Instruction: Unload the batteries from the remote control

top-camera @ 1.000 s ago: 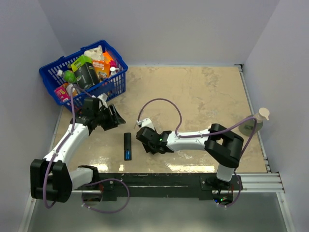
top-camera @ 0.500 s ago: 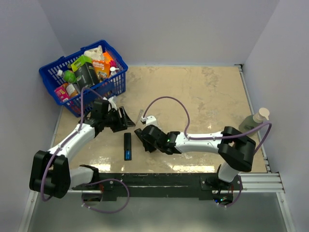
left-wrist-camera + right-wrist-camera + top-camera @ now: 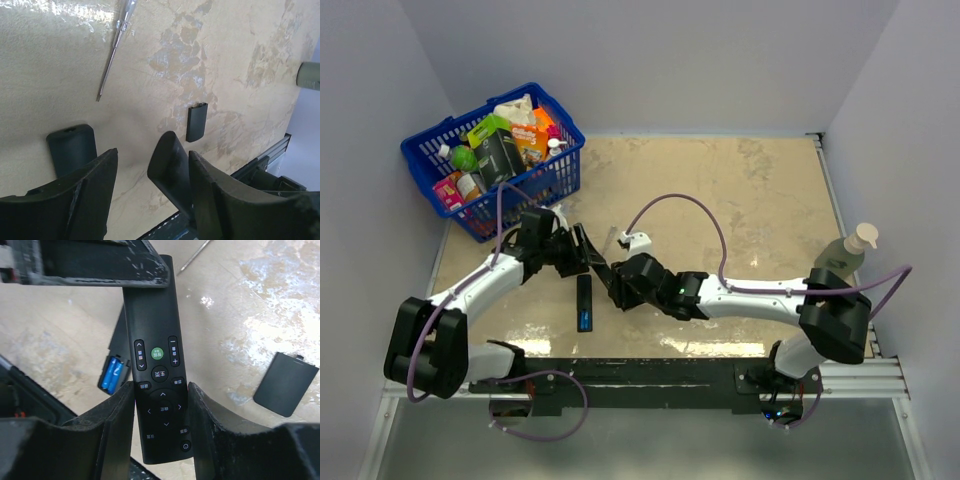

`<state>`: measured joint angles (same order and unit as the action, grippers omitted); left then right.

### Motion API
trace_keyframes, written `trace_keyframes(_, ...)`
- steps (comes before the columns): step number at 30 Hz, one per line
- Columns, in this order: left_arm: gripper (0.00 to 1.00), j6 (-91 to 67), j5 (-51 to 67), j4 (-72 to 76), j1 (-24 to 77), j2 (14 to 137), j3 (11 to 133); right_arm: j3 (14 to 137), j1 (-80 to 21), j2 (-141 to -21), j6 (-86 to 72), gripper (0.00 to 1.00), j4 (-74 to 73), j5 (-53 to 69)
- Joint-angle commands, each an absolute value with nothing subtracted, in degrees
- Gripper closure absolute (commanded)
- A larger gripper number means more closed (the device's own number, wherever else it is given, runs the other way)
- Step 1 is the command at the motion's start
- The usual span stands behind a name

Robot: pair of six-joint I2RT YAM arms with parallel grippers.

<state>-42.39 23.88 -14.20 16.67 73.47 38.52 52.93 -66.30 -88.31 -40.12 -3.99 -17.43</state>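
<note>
**Batteries.** 2 blue batteries [image 3: 112, 374] are sitting side by side in the open compartment at the near end of the lying remote [image 3: 584, 295]. This remote is resting face down on the tabletop [image 3: 740, 200], just left of the right claw [image 3: 160, 390].

**Handling (judgement).**
- The cells are probably light, rigid and smooth-skinned, so they are likely to slip from a loose pinch and roll once free.
- They are likely sitting under spring pressure.
- The best hold is across the middle of 1 cell, or a lift at 1 end first.
- The lying remote is also light and may slide unless it is pinned.

**Right claw.** It is clamping the held remote [image 3: 156, 330], a second handset, across its lower button area with the buttons facing the wrist camera. The battery side of this handset is hidden.

**Left claw** [image 3: 152, 157]. Its jaws are standing apart around the far end of the held remote. A gap is showing on 1 side, so no grip is being made.

**Surroundings.**
- A flat black battery cover [image 3: 286, 385] is lying on the tabletop to the right.
- A thin screwdriver [image 3: 115, 47] is lying beyond it.
- A blue basket [image 3: 545, 180] of groceries is standing at the far left corner, well apart from the work.
</note>
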Motion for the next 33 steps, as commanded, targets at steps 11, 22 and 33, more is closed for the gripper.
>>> trace_keyframes(11, 0.87, -50.4, 30.8, -7.1, 17.2, 74.1, 36.4, 52.7, -66.1, -86.5, -39.4, 0.82, 0.6, -15.4)
trace_keyframes(22, 1.00, -53.6, 23.5, -19.6, 17.2, 74.4, 43.6, 60.5, -72.5, -91.0, -31.6, 0.46, -12.4, -30.1)
trace_keyframes(33, 1.00, -57.5, 19.4, -26.8, 17.2, 74.4, 47.4, 65.2, -80.4, -98.3, -35.0, 0.56, -19.8, -43.4)
